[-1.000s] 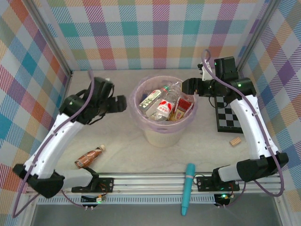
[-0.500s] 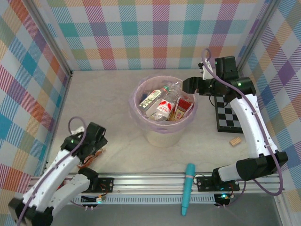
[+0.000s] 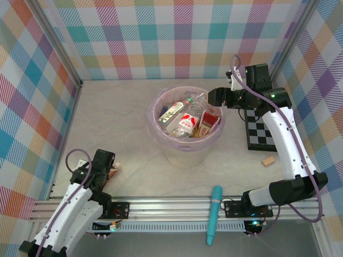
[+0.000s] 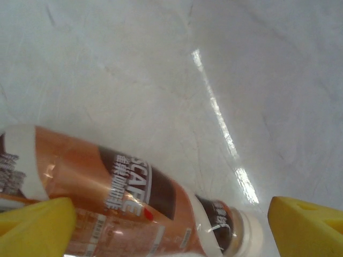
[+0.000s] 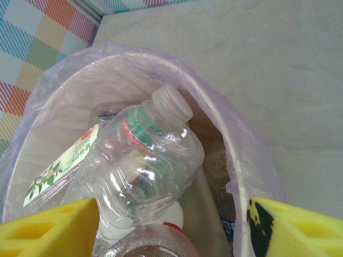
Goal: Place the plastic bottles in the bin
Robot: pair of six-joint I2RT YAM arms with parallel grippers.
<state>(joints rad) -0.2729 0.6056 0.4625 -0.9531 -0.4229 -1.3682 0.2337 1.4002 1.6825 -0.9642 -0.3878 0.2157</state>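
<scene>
Pale, marble-patterned tabletop (image 3: 123,118): smooth, with a glossy streak in the left wrist view.

Large round pale bucket lined with a translucent pink bag (image 3: 185,152) stands mid-table. It already holds several clear, crinkled plastic bottles (image 5: 144,160) with red and white labels.

Right gripper (image 5: 171,235) hangs over the bin's right rim. Its yellow pads are spread wide with nothing between them.

Left gripper (image 4: 171,227) is low over the near-left table, fingers released, one either side of a copper-brown plastic bottle (image 4: 123,198) with a dark label band.

This bottle lies on its side on the table, well apart from the bin. The left arm is clearly the nearer.

Key relation: the bottle's long axis slants from upper left to lower right, closer to the line between the pads than across it. Its body is just beside the left pad (image 4: 35,225), and its pale cap (image 4: 244,235) stops short of the right pad.

Judgement: closing now would catch the slick round body obliquely, so a wrist turn looks needed first.
</scene>
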